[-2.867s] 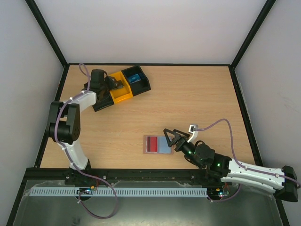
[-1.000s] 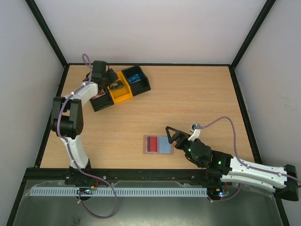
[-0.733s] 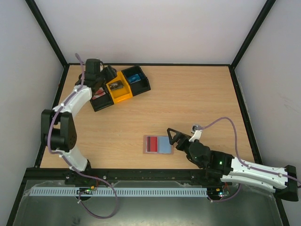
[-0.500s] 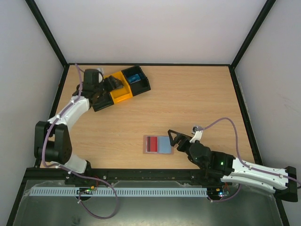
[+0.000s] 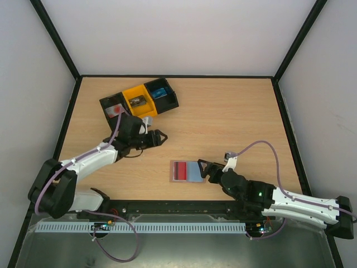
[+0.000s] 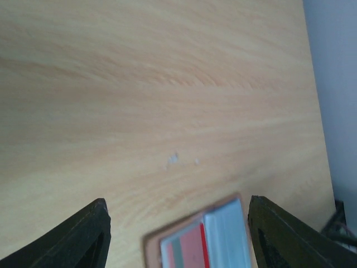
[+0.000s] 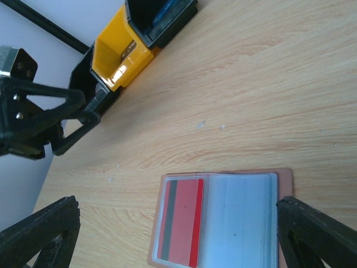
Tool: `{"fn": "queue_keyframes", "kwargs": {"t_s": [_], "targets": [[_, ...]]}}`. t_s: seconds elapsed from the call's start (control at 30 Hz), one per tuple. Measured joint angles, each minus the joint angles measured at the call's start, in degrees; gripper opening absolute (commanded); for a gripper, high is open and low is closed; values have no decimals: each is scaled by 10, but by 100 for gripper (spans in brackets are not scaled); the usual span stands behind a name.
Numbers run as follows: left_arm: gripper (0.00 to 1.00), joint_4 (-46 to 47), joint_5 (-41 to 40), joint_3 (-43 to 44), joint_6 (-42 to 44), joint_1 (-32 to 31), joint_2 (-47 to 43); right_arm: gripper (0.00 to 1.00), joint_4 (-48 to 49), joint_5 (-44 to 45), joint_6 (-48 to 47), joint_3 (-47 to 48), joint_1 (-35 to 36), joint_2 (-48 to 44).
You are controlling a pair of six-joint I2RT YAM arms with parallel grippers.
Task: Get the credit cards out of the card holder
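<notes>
Left gripper (image 5: 158,138), spread empty, is swinging from bins (image 5: 139,100) toward card holder (image 5: 192,172); right gripper (image 5: 202,170) is waiting spread at its edge, red card (image 5: 179,170) still inside.

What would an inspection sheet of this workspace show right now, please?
Surface: light wooden tabletop, a few pale specks.
Job's things: small brown leather-like folding card holder lies open flat; red card in its left pocket.
Clutter: row of black and yellow plastic bins, far left, small items inside.
Grippers: left gripper open, empty; right gripper open at the holder's right edge.
Cables: purple cable loops off the right arm.
Surroundings: white walls, black frame.
</notes>
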Motion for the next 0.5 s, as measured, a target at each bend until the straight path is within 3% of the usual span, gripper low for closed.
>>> {"fn": "queue_keyframes", "kwargs": {"t_s": [0.3,0.5], "targets": [[64,82,-4,-89,-63,-111,-33,76,39,-20,-20,-7,0,69],[60,135,-2,-112,-94,-148,-30,61,84,-29,-36,-13,0,108]]}}
